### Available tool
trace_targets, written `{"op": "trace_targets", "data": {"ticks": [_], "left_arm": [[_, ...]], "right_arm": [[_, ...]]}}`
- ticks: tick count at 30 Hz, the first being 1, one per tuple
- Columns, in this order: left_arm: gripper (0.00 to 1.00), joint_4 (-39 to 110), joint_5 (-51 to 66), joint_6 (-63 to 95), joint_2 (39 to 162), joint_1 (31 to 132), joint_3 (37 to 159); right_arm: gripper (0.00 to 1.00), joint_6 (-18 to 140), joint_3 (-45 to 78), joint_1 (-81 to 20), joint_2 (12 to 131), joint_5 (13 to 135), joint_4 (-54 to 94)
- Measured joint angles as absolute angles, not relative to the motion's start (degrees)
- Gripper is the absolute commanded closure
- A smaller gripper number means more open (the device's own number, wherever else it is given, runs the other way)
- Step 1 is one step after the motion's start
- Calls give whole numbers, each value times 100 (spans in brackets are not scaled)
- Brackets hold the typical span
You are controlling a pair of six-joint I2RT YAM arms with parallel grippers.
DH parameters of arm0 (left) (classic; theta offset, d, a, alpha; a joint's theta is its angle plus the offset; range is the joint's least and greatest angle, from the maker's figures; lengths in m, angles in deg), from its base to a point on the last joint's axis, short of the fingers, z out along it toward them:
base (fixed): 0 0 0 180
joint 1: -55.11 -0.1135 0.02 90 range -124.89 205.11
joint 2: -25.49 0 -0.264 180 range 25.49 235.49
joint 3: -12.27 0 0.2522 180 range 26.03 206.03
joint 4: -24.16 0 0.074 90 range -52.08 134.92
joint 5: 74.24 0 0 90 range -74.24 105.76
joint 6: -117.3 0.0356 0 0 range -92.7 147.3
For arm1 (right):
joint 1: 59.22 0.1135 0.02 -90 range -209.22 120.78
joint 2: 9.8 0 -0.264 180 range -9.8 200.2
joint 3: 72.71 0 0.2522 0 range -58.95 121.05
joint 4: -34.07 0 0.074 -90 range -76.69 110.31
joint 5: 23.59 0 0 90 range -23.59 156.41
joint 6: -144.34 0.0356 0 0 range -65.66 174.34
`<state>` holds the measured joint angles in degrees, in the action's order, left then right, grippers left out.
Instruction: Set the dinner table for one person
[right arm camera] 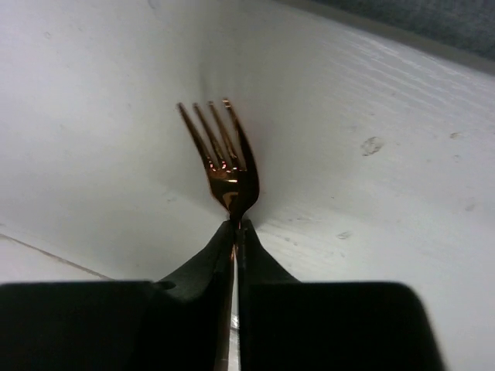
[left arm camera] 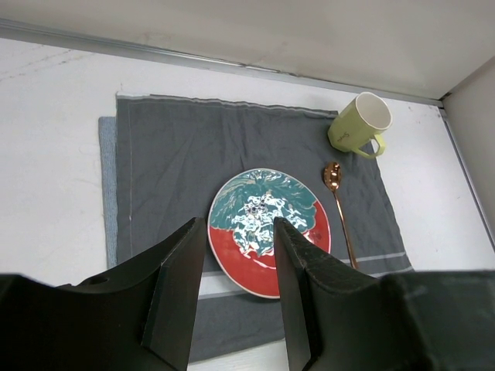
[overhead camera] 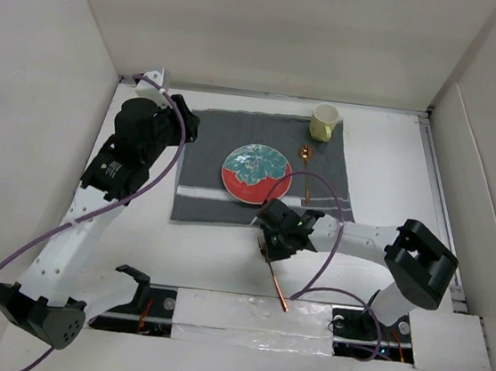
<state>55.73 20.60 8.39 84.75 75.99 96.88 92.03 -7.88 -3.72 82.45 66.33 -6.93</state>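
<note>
The dinner table (overhead camera: 213, 253) is a white walled tabletop. On it lies a dark grey placemat (overhead camera: 206, 158) with a red and teal plate (overhead camera: 254, 173), a copper spoon (overhead camera: 306, 170) to the plate's right and a pale green mug (overhead camera: 324, 123) at the mat's far right corner. My right gripper (overhead camera: 270, 240) is shut on a copper fork (overhead camera: 278, 285) just off the mat's near edge; in the right wrist view the fork's tines (right arm camera: 220, 151) stick out past the gripper (right arm camera: 236, 226) over the table. My left gripper (overhead camera: 182, 117) is open and empty at the mat's far left corner.
White wall panels (overhead camera: 56, 56) enclose the table on three sides. The left wrist view shows the plate (left arm camera: 263, 201), spoon (left arm camera: 340, 209), mug (left arm camera: 360, 124) and placemat (left arm camera: 178, 154) beyond the open gripper (left arm camera: 237, 228). Purple cables (overhead camera: 310, 273) loop by both arms.
</note>
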Motion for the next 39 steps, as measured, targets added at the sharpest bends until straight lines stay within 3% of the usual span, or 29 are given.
{"op": "trace_targets", "data": {"ticks": [10,18,29,39], "left_arm": [[63,5584,2080,836,8347,7599,9688],[63,5737,2167,836,8117,7599,9686],[69,5815,2023,179,8213,7602,9935],[70,6180,2202,-263,8196,7947,9867]], "right_arm": [[100,9220,-132,323,8443,6179,-895],[100,9019,2060,197,9029,6128,-1236],[100,8945,5603,-772,11803,6480,-1367],[100,9391,7286,-1358,13335,6860,-1209]]}}
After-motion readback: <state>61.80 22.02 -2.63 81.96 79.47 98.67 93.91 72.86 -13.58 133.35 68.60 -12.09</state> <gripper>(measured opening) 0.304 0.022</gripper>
